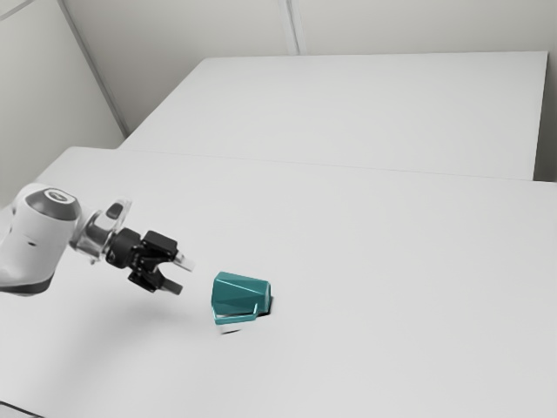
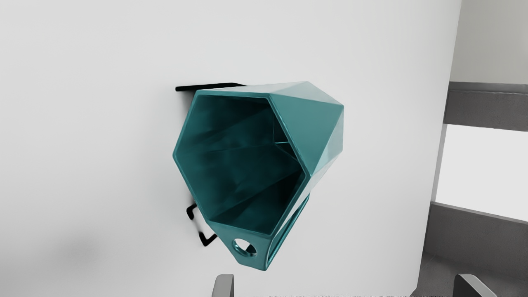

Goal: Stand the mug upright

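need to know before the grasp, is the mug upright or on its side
On its side. The mug lies with its body along the table, and its open mouth faces the hand.

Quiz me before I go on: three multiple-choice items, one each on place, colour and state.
1. From the hand, the mug lies toward: A) the exterior view's left B) the exterior view's right C) neither, it is gripped
2. The mug's colour: A) teal B) red C) yellow
3. The mug is: A) upright B) upside down C) on its side

1 B: the exterior view shows it farther that way than the hand.
2 A: it is teal outside and in.
3 C: its mouth opens sideways, toward the hand.
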